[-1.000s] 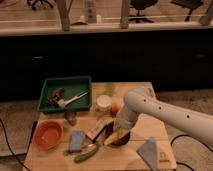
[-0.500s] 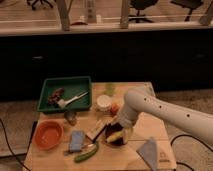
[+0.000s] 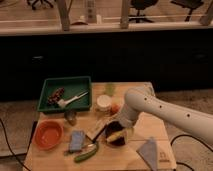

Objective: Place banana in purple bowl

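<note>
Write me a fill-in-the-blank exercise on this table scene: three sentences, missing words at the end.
1. The gripper hangs right over the purple bowl, which holds the ___.
2. The orange bowl holds ___.
3. The tray at the back of the table is ___ in colour.
Missing words: banana; nothing; green.
</note>
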{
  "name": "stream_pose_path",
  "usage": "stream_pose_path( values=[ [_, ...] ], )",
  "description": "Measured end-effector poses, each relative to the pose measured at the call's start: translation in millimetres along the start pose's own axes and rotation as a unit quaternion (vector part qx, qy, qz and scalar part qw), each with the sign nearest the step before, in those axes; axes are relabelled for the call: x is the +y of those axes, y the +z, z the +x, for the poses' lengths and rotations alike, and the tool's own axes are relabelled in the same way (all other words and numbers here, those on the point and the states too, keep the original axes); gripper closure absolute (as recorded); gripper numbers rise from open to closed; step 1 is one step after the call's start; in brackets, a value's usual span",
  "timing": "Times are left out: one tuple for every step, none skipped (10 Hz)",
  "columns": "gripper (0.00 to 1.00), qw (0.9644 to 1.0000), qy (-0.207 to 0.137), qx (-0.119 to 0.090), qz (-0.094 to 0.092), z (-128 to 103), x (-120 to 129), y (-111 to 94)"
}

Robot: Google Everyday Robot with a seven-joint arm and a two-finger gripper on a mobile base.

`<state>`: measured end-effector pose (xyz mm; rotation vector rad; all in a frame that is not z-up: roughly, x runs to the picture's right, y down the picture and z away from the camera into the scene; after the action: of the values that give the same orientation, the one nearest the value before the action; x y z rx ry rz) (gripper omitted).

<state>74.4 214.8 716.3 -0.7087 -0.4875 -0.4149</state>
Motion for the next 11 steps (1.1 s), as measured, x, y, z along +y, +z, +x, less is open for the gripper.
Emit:
stream_pose_path(
  values=[
    [0.2,1.0,-0.001,0.0,0.003,0.2,-0.1,0.0],
    [0.2,1.0,-0.003,0.0,0.004,0.0,-0.5,0.5],
    [0.2,1.0,-0.004,-0.001,0.006,-0.1,-0.5,0.8],
    [0.2,1.0,-0.003,-0.001,0.006,0.5,0.1,0.5],
    [0.2,1.0,-0.003,-0.001,0.006,0.6,0.1,0.5],
    [0.2,1.0,-0.004,-0.001,0.006,0.2,-0.3,0.6],
    [0.2,1.0,-0.005,-0.001,0.006,-0.4,-0.8,0.7],
    [0.2,1.0,-0.004,-0.001,0.006,-0.2,-0.7,0.7],
    [0.2,1.0,-0.004,-0.001,0.006,-0.1,-0.5,0.7],
    [0.2,1.0,-0.005,-0.001,0.006,-0.3,-0.7,0.8],
    [0.2,1.0,-0.004,-0.001,0.006,-0.2,-0.6,0.7]
  ],
)
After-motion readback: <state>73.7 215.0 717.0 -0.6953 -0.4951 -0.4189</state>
